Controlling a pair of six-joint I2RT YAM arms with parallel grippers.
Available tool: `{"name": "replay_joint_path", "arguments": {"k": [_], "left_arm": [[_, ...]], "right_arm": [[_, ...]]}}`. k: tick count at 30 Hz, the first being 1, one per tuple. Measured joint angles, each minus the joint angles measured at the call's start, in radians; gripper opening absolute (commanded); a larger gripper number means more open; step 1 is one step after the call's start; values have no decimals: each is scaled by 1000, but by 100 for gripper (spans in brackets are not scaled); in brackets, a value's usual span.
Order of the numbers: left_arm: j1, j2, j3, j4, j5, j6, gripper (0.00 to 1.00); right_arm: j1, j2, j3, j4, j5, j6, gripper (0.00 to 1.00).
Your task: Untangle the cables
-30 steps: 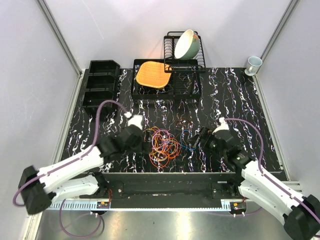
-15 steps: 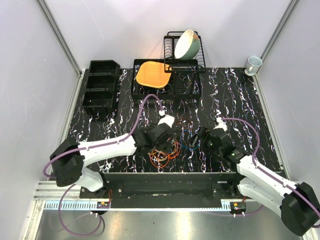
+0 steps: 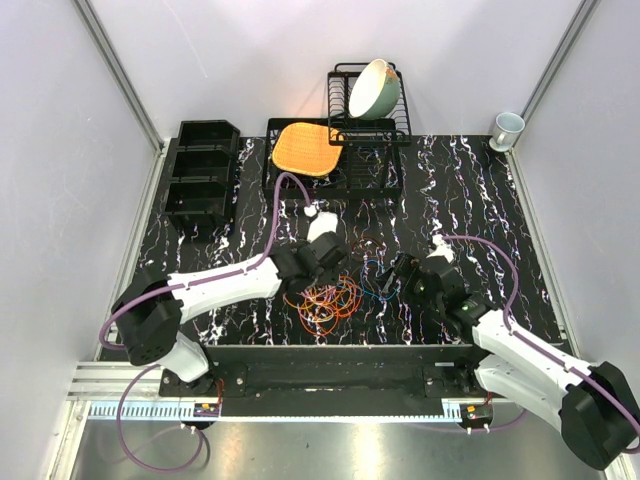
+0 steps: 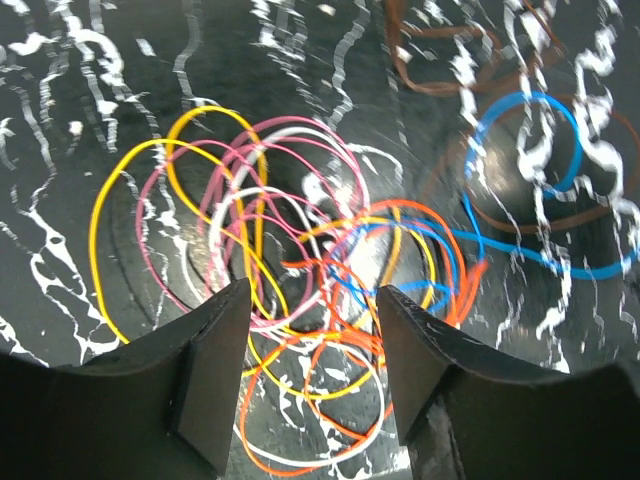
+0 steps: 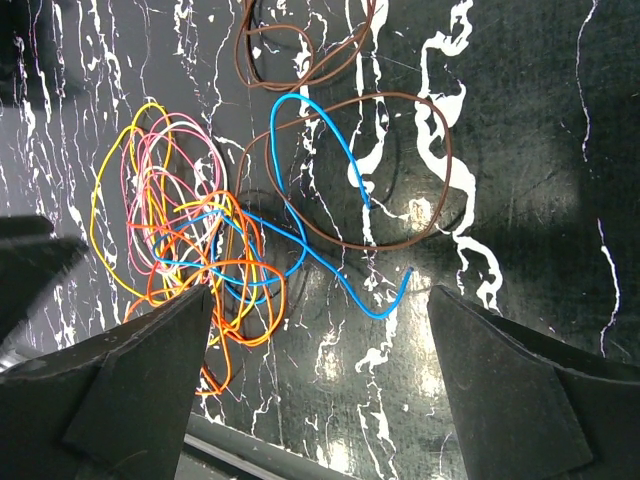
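Note:
The cables lie in a loose tangle of orange, yellow, pink, white and blue loops on the black marbled table, near its front middle. My left gripper hovers just above the tangle's back part, open and empty; in the left wrist view the gripper has its jaws apart over orange and yellow loops. My right gripper is to the right of the tangle, wide open and empty. A blue cable and brown loops trail out of the tangle towards it.
A black dish rack with a bowl stands at the back. An orange mat lies on a black tray beside it. Black bins stand back left, a mug back right. The table's front edge is just below the tangle.
My left arm swung from left of the tangle to right over it, covering its back part. My right gripper edged slightly left, towards the blue cable.

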Motion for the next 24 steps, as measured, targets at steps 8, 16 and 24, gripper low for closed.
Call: {"name": "replay_joint_path", "arguments": {"k": [8,16,24], "left_arm": [[30,0,-34,5,2,-35,50],[38,0,-73,17,13,-34,48],[41,1,-86,53,40,-27,45]], "right_arm": [[0,41,1,19,-1,0,95],[0,85,8,20,-2,0,95],[0,106,23,27,-3,0,96]]}}
